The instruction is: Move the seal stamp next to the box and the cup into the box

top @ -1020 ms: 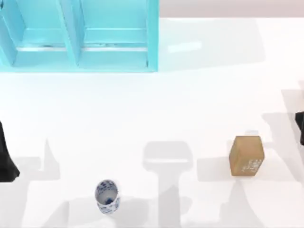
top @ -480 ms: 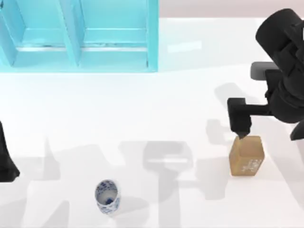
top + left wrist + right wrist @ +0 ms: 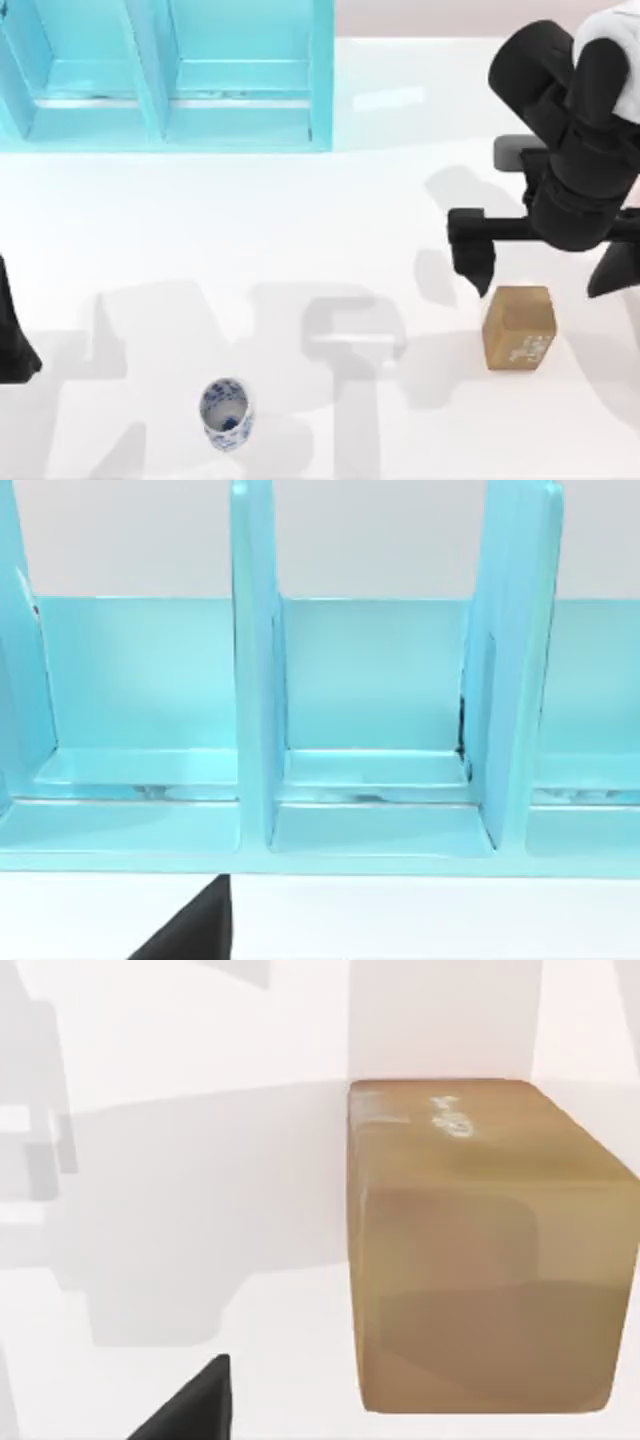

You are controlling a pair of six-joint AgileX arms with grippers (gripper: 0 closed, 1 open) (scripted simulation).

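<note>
The tan seal stamp (image 3: 518, 328) stands on the white table at the right, and its side face looms close in the right wrist view (image 3: 480, 1250). My right gripper (image 3: 540, 286) hovers open just behind it, one black finger (image 3: 472, 258) at the stamp's left and the other beyond its right side, touching nothing. A blue-and-white cup (image 3: 226, 412) stands upright near the front edge, left of centre. At the back left sits the turquoise box (image 3: 320, 90), whose compartments (image 3: 375, 770) face the left wrist camera. My left arm (image 3: 12, 335) is parked at the left edge, one fingertip (image 3: 200, 925) showing.
Upright dividers (image 3: 150, 70) split the box into compartments. White tabletop (image 3: 330, 230) stretches between the box, the cup and the stamp, crossed by grey arm shadows.
My right arm has swung in from the right edge and shifted left, bringing its open fingers to straddle the far side of the seal stamp. The stamp, the cup and the left arm have not moved.
</note>
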